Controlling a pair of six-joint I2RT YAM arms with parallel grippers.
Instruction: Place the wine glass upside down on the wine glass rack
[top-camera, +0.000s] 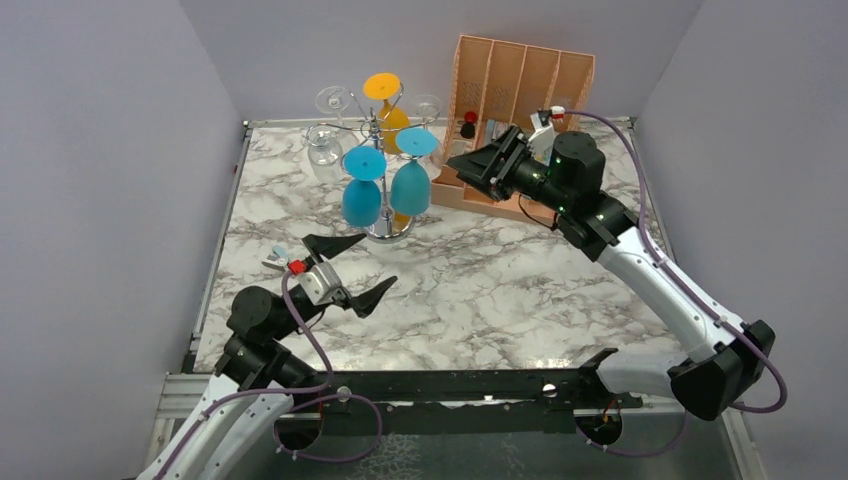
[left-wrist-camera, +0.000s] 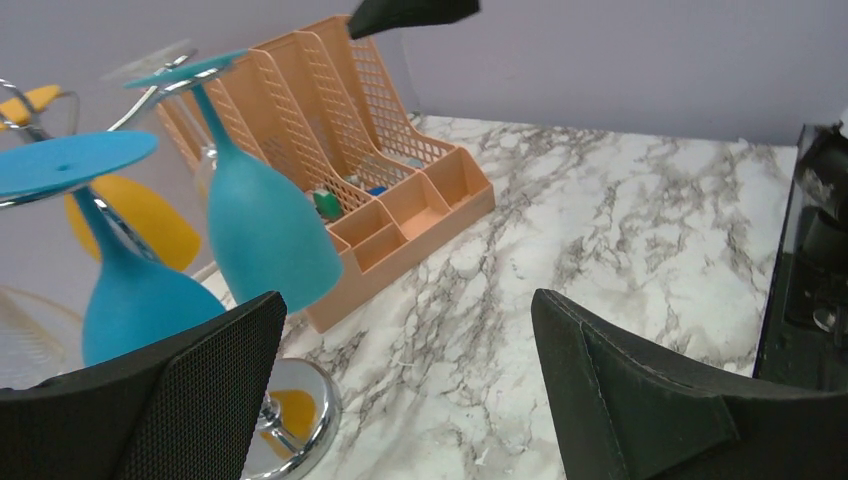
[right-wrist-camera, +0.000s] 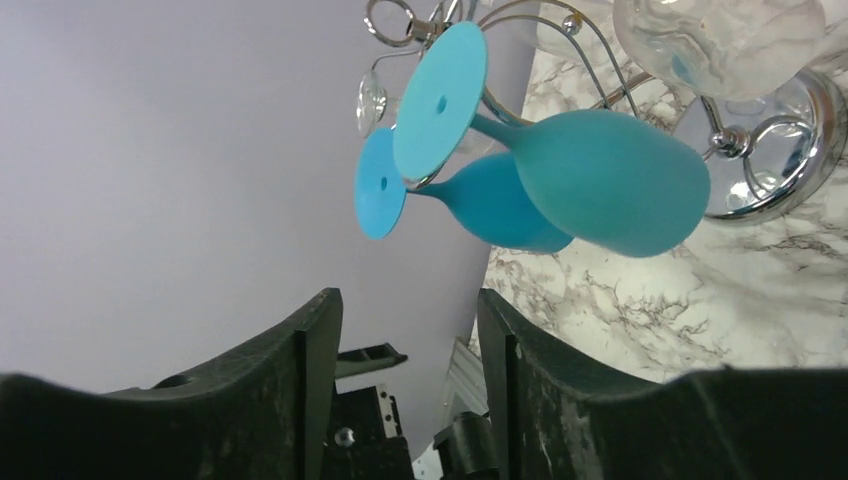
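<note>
Wine glass (top-camera: 410, 188), teal, is hanging upside down on the wine glass rack (left-wrist-camera: 305, 440), just ahead of the right gripper (right-wrist-camera: 407, 305), whose jaws are standing apart, gripping nothing. A second teal glass (top-camera: 360, 202) is hanging beside it. The left gripper (top-camera: 373, 262) is hovering wide open near the rack's base.

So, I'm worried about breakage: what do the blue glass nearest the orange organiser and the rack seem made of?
Blue glass: opaque matte teal, no glare; frosted glass or plastic, I can't tell. Rack: probably chromed metal wire; its disc base mirrors the surroundings.
</note>
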